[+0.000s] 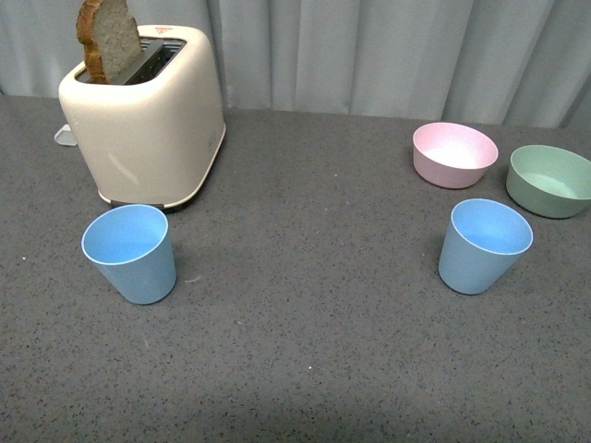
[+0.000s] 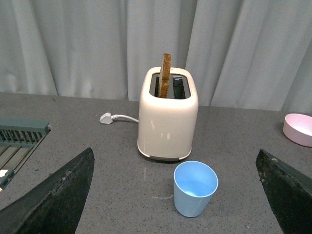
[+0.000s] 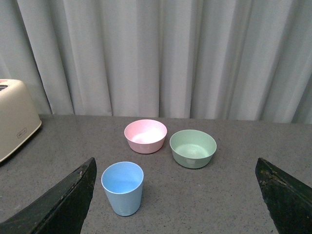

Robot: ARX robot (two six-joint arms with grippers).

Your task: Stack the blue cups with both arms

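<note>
Light blue matte plastic, two cups, both upright with mouths up on the grey speckled surface [image 1: 305,314], well apart from each other. The left blue cup [image 1: 129,254] stands just in front of the cream toaster [image 1: 148,120], near its base and not touching it. The right blue cup [image 1: 485,246] stands over on the robot's right side, alone. The pink bowl [image 1: 454,154] and green bowl [image 1: 549,180] sit behind it, just beside each other with a thin gap.

A slice of brown bread [image 1: 109,41] sticks up out of one toaster slot, tilted a little. A white plug [image 1: 65,136] lies on the surface by the toaster's far left corner. A pale grey curtain [image 1: 369,46] hangs along the back edge.

In the left wrist view, the left end effector [image 2: 174,155] is spread wide with nothing gripped. The black left fingers [image 2: 58,195] show only at the two sides of the picture. The left blue cup sits ahead of the gap between them, apart from both, with the toaster right behind it. A grey-green slatted rack [image 2: 19,134] lies off to the side, past the plug and its cord.

In the right wrist view, the right end effector [image 3: 175,161] is also spread wide and holds nothing. The black right fingers [image 3: 58,204] again show at the two sides. The right blue cup sits ahead of the gap, nearer the finger on the toaster's side, untouched. Both bowls are beyond it.
</note>
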